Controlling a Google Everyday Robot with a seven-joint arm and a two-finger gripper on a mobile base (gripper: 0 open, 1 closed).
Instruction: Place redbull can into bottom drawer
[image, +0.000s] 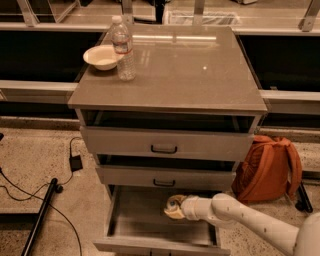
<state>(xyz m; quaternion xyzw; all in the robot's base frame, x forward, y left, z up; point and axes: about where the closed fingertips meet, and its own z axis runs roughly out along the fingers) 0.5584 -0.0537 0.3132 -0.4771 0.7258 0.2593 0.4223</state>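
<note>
The bottom drawer (135, 227) of the grey cabinet is pulled out, showing a plain grey inside. My gripper (174, 209) reaches in from the lower right on a white arm and sits low inside the drawer, near its back middle. It is shut on the redbull can (172, 204), of which only the shiny round top shows between the fingers. The can's body is hidden by the gripper.
Two shallower drawers (165, 145) with dark handles sit above, slightly open. A water bottle (123, 47) and a white bowl (102, 56) stand on the cabinet top at the back left. An orange backpack (267, 167) leans at the right. Cables (30, 185) lie on the floor at left.
</note>
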